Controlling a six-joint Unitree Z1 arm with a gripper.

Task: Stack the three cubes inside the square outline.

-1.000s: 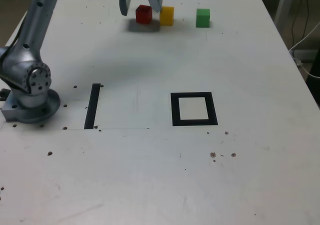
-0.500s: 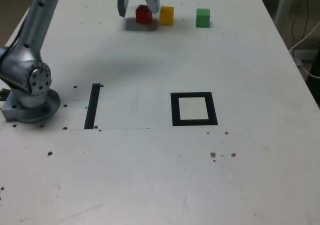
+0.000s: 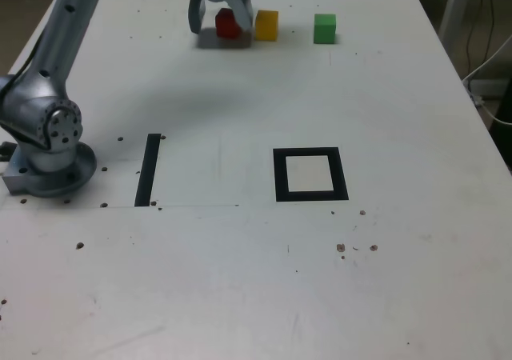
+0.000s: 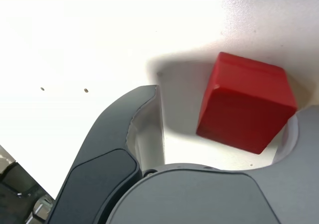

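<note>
While the red cube (image 3: 227,24) sits on the table (image 3: 256,280) at the far edge, the gripper (image 3: 222,22) straddles it with jaws apart; in the wrist view one finger (image 4: 142,119) stands clear of the red cube (image 4: 246,102), so nothing is grasped. At its 3 o'clock, just beside, is the yellow cube (image 3: 267,25), then the green cube (image 3: 324,28). At 5 o'clock, well apart, lies the square outline (image 3: 310,174), unoccupied.

White table (image 3: 256,280): red cube (image 3: 227,24) between the gripper (image 3: 222,20) jaws, yellow cube (image 3: 266,25) just beside, green cube (image 3: 324,28) farther off. Square outline (image 3: 310,174) and black strip (image 3: 148,170) lie well apart from the gripper.
</note>
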